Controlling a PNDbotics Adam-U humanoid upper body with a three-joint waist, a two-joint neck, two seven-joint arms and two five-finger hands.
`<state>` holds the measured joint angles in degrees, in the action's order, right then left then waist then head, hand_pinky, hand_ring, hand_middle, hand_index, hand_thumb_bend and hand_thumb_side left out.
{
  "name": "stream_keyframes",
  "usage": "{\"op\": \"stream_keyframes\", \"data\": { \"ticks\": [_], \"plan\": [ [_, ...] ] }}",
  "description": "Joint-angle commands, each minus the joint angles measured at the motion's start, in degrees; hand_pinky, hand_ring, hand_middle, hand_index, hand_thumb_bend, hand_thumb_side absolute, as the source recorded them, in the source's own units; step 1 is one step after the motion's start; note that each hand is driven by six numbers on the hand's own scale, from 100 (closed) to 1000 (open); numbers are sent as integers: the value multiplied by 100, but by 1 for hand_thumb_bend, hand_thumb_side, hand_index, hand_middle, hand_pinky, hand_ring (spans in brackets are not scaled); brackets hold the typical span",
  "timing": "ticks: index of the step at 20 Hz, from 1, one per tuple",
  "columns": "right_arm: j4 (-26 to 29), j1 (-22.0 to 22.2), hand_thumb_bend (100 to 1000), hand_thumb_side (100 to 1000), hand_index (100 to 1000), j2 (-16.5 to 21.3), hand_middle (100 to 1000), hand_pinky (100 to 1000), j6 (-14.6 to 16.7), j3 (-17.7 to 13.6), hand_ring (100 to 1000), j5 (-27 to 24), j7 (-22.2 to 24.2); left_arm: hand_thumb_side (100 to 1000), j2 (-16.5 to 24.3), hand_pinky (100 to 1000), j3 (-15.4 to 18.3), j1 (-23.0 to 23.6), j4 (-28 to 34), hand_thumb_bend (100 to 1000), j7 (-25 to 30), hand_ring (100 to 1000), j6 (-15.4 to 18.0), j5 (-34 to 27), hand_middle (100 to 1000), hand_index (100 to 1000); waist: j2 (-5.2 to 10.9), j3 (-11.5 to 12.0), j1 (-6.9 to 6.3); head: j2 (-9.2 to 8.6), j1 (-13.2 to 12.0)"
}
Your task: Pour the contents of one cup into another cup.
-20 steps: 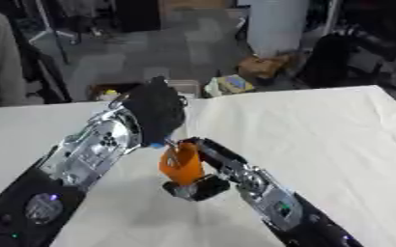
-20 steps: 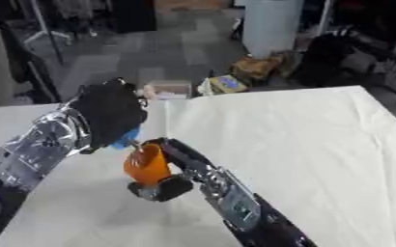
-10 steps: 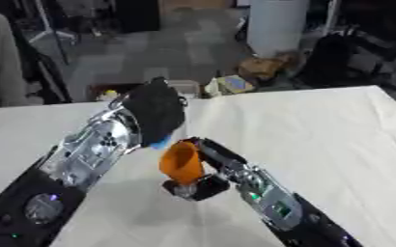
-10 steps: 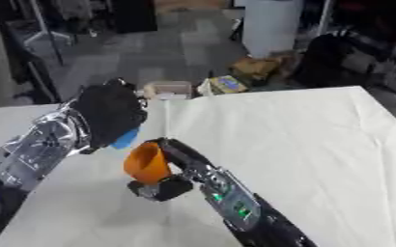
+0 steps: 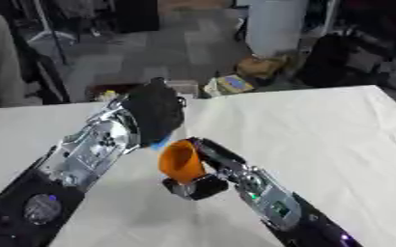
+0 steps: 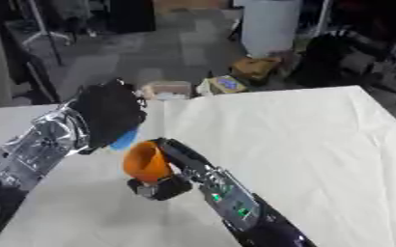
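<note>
Here, in the left eye view, the left hand (image 5: 155, 113) sits just left of the frame's middle, a black mass whose back faces the camera, so its fingers are hidden; only a sliver of a blue cup (image 5: 161, 143) peeps out at its lower edge, and the hand seems wrapped round it, though most of that cup cannot be made out. Just below and to the right, the right hand (image 5: 203, 181) comes up from the lower right corner and grasps an orange cup (image 5: 180, 159), fingers curled about its lower part; the cup is tilted, its mouth turned toward the blue sliver and lying just beside it. What either cup contains cannot be seen. Both arms are cut off by the bottom edge, and the white table (image 5: 319, 130) fills the lower two thirds. In the right eye view, the same group stands further left: the blue cup shows a little more as a slanted patch under the black hand, the orange cup's open mouth faces left and upward, near the blue one, and whether the two rims touch cannot be told. The left arm is cut by the left edge.
</note>
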<state>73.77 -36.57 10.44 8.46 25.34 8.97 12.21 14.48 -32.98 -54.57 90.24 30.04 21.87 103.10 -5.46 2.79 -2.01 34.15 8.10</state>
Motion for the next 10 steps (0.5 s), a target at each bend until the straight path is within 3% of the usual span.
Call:
{"op": "stream_keyframes", "data": {
  "ticks": [1, 10],
  "plan": [
    [163, -134, 135, 100, 707, 82, 323, 353, -6, -21, 318, -26, -8, 208, 14, 263, 50, -158, 69, 100, 5, 179, 21, 40, 122, 659, 101, 0, -1, -43, 10],
    [157, -138, 137, 100, 707, 85, 323, 353, -11, -22, 319, -13, -20, 209, 12, 261, 59, -149, 51, 100, 12, 179, 12, 26, 121, 659, 102, 1, 3, -43, 19]
  ]
}}
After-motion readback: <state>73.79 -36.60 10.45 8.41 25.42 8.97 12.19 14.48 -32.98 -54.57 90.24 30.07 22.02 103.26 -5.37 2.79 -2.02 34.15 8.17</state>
